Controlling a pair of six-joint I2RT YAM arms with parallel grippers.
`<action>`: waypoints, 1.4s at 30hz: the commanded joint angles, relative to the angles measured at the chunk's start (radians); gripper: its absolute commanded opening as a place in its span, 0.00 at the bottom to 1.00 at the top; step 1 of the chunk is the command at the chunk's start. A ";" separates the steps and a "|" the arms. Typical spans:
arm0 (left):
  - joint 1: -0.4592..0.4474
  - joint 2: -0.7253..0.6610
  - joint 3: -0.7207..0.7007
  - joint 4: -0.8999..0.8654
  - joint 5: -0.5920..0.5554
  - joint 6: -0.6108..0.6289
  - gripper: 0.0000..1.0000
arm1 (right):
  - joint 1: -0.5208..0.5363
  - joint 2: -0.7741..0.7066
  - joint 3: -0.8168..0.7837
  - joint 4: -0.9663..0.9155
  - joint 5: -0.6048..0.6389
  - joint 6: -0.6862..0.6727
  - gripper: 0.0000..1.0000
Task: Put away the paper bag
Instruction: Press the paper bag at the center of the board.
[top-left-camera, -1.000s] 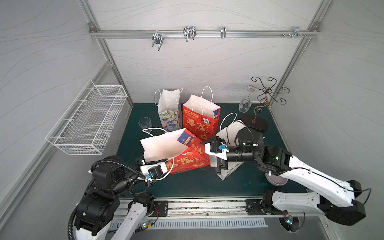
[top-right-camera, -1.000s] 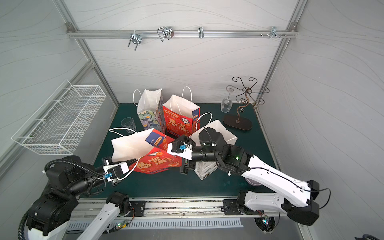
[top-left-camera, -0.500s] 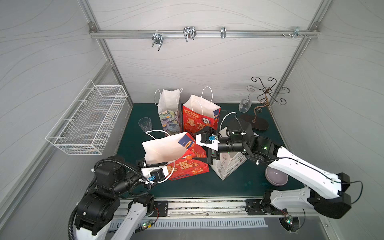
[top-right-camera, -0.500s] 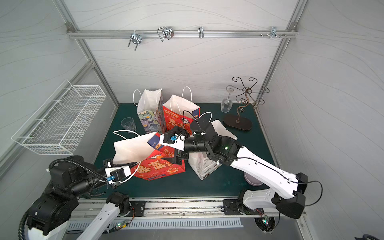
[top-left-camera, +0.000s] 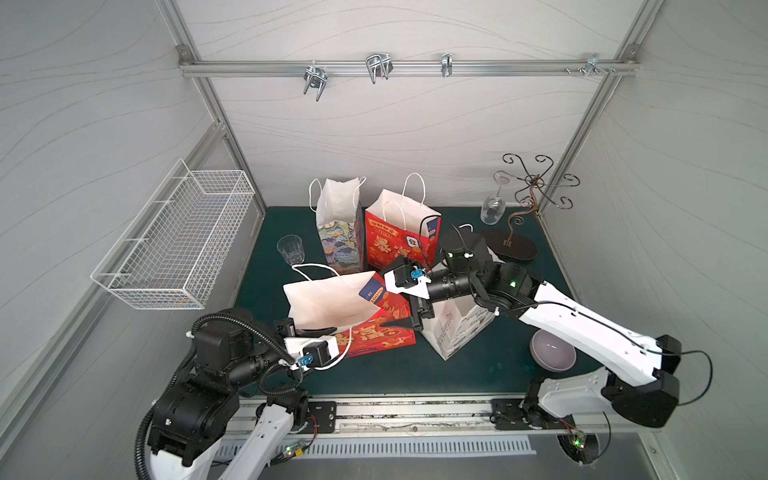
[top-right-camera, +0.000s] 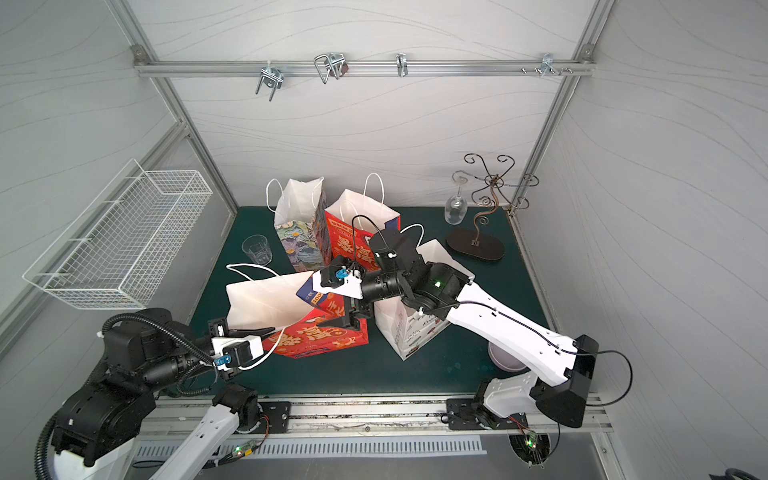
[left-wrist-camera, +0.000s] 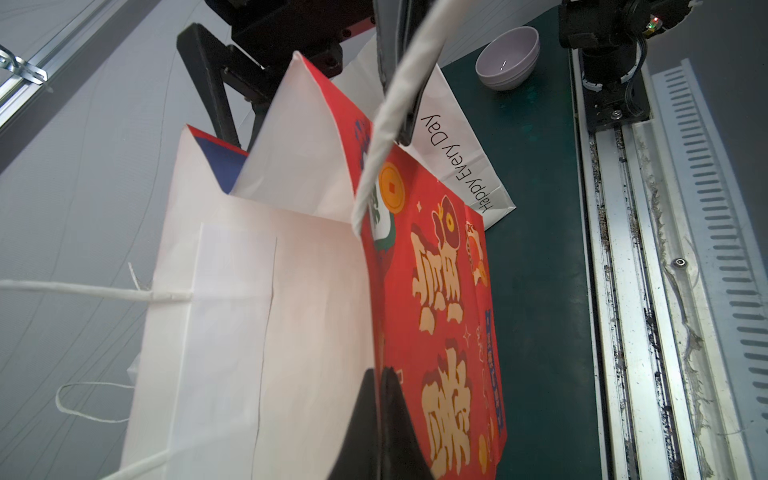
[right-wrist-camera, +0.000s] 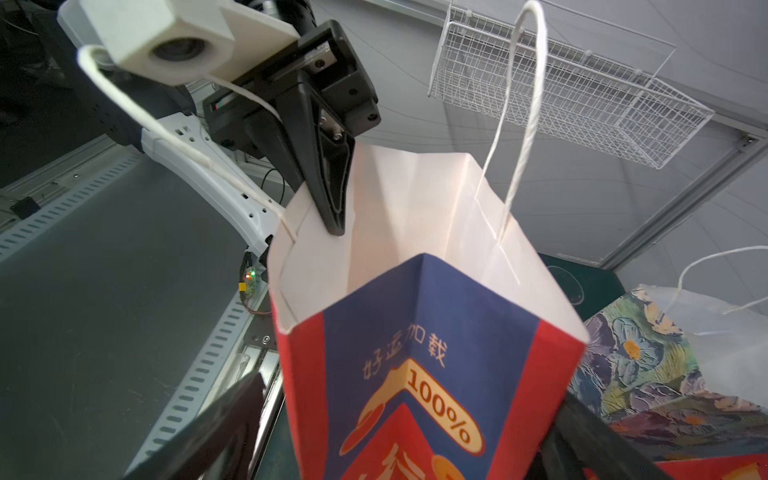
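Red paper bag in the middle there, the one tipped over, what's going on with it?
The left gripper is shut on the rim of the tipped red paper bag, at its open mouth. The right gripper is open, with the bag's blue side panel between its jaws, not clamped. A floral bag, another red bag and a white bag sit close by on the green mat.
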 joint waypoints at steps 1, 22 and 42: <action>-0.013 0.013 0.032 0.013 0.019 0.046 0.00 | -0.001 0.013 0.019 -0.029 -0.087 -0.018 0.99; -0.018 0.039 0.011 0.056 -0.009 -0.164 0.00 | 0.028 0.028 -0.018 0.114 -0.069 0.076 0.53; -0.018 0.019 0.033 0.256 -0.092 -0.517 0.59 | -0.029 -0.025 -0.119 0.252 -0.097 0.203 0.00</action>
